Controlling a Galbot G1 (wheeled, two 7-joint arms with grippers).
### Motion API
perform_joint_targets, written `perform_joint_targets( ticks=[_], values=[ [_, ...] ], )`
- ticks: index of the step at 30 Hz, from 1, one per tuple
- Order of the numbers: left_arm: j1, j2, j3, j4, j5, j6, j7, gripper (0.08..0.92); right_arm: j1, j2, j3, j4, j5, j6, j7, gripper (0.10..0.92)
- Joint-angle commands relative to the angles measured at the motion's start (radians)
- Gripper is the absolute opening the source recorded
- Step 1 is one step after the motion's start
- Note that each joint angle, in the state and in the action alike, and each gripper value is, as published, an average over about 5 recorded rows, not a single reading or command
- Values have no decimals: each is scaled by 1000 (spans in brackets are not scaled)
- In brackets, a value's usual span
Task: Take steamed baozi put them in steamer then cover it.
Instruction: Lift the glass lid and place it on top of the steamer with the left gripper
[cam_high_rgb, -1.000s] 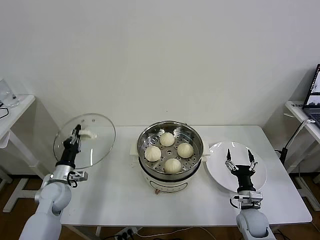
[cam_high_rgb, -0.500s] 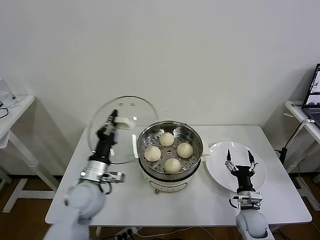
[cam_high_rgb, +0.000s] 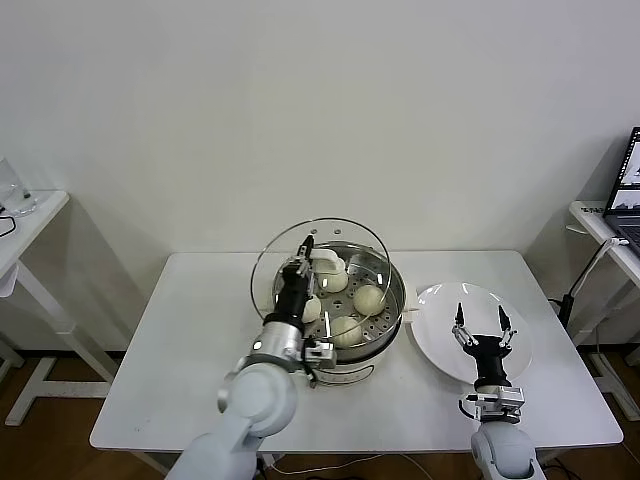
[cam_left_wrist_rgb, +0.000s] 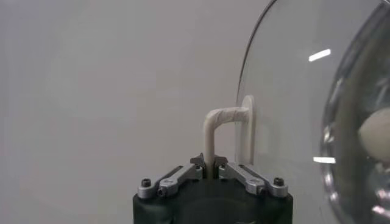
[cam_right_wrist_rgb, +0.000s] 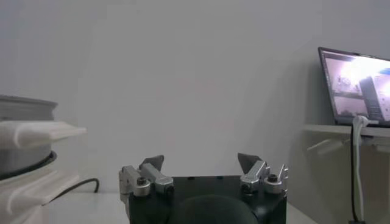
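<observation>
We are covering: our left gripper (cam_high_rgb: 305, 247) pinches the cover (cam_high_rgb: 320, 270) by its handle, tilted above the steamer (cam_high_rgb: 345, 300) holding four baozi (cam_high_rgb: 369, 299); next, level and lower it; right gripper (cam_high_rgb: 479, 322) idle, fingers spread

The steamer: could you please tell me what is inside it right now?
Inside the steamer four steamed baozi sit on a perforated tray. The left end effector holds the cover tilted in front of the pot, so the buns show mostly through its glass.
</observation>
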Motion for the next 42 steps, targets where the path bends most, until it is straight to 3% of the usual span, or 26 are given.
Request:
perform_joint_targets(
  ticks=[1, 16, 42],
  values=[
    [-62, -101, 81, 130, 133, 93, 145, 191, 10, 7, -2, -14, -3, 2, -2, 823],
    [-65, -185, 69, 184, 204, 100, 148, 191, 34, 15, -6, -43, -14, 5, -6, 823],
    [-62, -200, 58, 233, 266, 76, 135, 191, 47, 15, -3, -57, -17, 9, -10, 823]
  ],
)
